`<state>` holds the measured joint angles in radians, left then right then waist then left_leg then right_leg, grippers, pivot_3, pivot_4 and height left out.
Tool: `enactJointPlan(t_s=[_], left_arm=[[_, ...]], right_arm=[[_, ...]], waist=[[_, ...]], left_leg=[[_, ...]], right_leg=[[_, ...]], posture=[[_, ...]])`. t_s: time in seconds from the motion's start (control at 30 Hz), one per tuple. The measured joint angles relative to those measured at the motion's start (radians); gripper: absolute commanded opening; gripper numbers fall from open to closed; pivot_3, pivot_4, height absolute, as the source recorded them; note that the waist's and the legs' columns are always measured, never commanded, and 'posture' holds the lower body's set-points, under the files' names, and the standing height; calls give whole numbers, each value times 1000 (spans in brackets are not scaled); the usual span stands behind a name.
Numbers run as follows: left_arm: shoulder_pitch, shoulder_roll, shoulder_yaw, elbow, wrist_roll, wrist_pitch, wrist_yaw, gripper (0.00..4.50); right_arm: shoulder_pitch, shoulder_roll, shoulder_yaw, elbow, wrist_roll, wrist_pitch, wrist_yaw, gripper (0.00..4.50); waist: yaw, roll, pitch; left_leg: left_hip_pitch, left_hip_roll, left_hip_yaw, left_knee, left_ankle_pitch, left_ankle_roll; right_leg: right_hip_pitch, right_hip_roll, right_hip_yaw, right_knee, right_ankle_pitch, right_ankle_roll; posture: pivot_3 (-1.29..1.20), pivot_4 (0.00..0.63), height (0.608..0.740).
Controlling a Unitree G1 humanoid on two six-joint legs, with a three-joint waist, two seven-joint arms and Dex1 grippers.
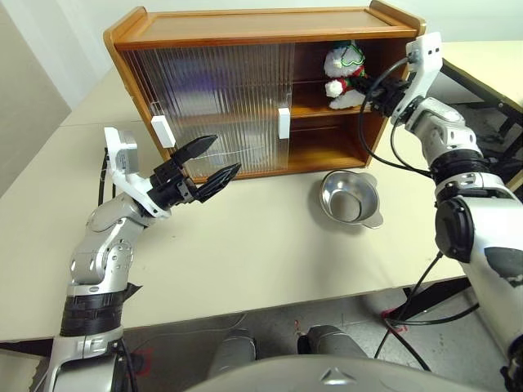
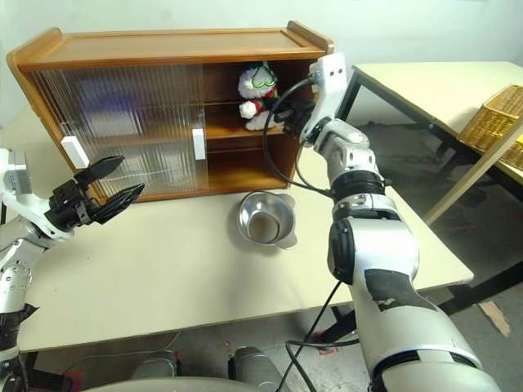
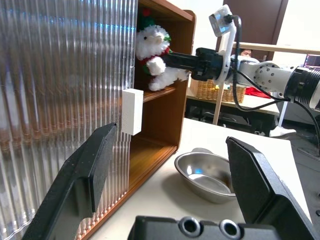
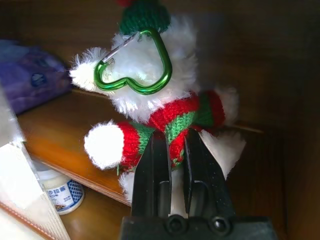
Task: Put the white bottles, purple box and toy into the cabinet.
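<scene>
The brown cabinet (image 1: 245, 24) stands at the back of the table, its ribbed doors slid left and its right part open. On the upper shelf there sits the fluffy white toy (image 1: 343, 69) with green hat and striped scarf. My right gripper (image 4: 172, 145) reaches into the opening and is shut on the toy's middle. In the right wrist view the purple box (image 4: 30, 75) lies further along the same shelf, and one white bottle (image 4: 60, 192) stands on the shelf below. My left gripper (image 1: 226, 153) hovers open before the doors, holding nothing.
A shallow silver bowl (image 1: 351, 196) sits on the table just in front of the cabinet's open side. White handles (image 1: 283, 122) stick out from the doors. A second table with a wicker basket (image 2: 490, 122) stands off to the right.
</scene>
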<state>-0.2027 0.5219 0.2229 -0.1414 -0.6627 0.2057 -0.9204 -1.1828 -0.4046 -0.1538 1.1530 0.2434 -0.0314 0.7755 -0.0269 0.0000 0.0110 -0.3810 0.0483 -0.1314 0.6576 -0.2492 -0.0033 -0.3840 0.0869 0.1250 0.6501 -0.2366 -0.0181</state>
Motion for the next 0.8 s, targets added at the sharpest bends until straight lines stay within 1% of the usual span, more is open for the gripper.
enactJointPlan(t_s=[0.3, 0.43, 0.5, 0.6, 0.67, 0.8], left_arm=[[22, 2, 7, -17, -1, 0, 9, 4500], [23, 3, 8, -17, -2, 0, 10, 4500], [23, 4, 8, -17, -1, 0, 10, 4500], [22, 5, 8, -17, -1, 0, 10, 4500], [21, 6, 8, -17, -1, 0, 10, 4500], [16, 9, 8, -17, -2, 0, 10, 4500]], right_arm=[[-29, 72, -13, 35, -21, -35, -86, 42], [-31, 116, -19, 35, -23, -49, -129, 42], [-31, 132, -20, 34, -24, -56, -152, 42], [-31, 151, -20, 34, -30, -68, -184, 42], [-31, 154, -20, 34, -42, -78, -202, 42], [-31, 153, -20, 35, -61, -89, -232, 42]], waist=[[0, 0, 0], [2, 0, 0], [6, 0, 0], [9, 0, 0], [11, 0, 0], [12, 0, 0]], left_leg=[[-1, 1, -2, -2, 0, 0], [-2, 1, -3, -4, 0, 0], [-3, 1, -3, -5, 0, 0], [-5, 1, -2, -6, 0, -1], [-6, 1, -2, -7, -1, -2], [-6, 4, -1, -9, -2, -2]], right_leg=[[-4, 0, 2, 0, 3, -1], [-6, 0, 2, 0, 7, -9], [-7, 0, 2, 0, 6, -11], [-9, 0, 1, 0, 5, -11], [-10, -1, 1, 0, 7, -8], [-11, -1, -1, 0, 6, -8]], posture=[[16, 0, 740], [16, 0, 740], [15, 0, 740], [15, 0, 740], [14, 0, 740], [13, 0, 740]])
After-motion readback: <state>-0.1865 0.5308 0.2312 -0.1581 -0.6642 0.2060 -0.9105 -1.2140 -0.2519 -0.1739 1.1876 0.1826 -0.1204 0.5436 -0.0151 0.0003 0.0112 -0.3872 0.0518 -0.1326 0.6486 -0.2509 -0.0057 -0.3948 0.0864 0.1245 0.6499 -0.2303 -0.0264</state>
